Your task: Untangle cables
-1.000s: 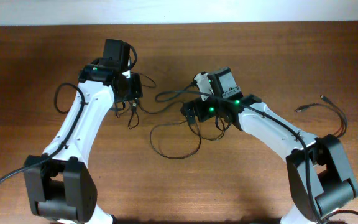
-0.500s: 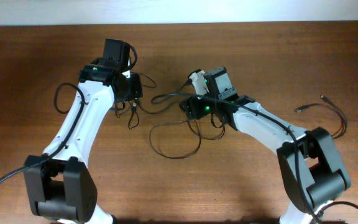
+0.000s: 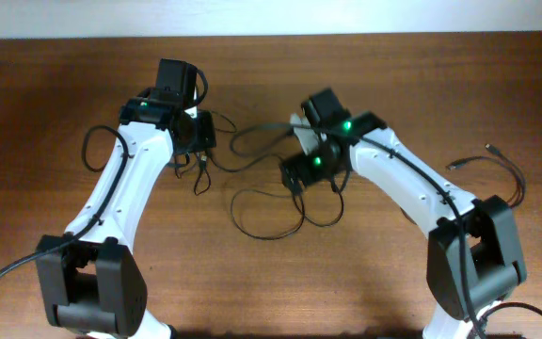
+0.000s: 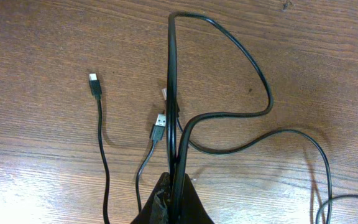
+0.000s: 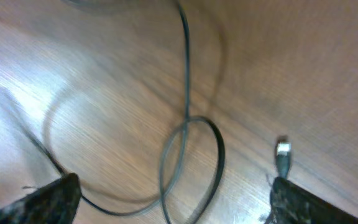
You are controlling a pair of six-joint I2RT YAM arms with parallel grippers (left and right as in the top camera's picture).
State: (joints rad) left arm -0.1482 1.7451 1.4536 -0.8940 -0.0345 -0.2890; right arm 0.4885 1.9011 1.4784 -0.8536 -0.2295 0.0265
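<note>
**Left fingers pinch a cord, right fingers spread above a loop**

In the left wrist view, the left fingers (image 4: 173, 202) sit at the bottom centre of the frame, clenched on one of the cables (image 4: 171, 68). That black cord runs straight up the frame from the grip, bends sharply near the top edge, and curves back down the right side. Just left of it, a silver-tipped plug (image 4: 159, 119) lies on the wooden surface (image 4: 36, 37). A smaller plug (image 4: 94, 79) lies further left on its own thin cord.

In the right wrist view, the right fingers (image 5: 55, 196) show as two dark tips in the lower corners. They are spread wide with nothing between them. Below them, a cord crosses over itself in a small loop near the middle of the blurred frame. Another plug (image 5: 283, 152) lies to the lower right.

From overhead, the main tangle lies in the centre of the frame between the two arms. One more thin cord lies well apart, near the right edge.
</note>
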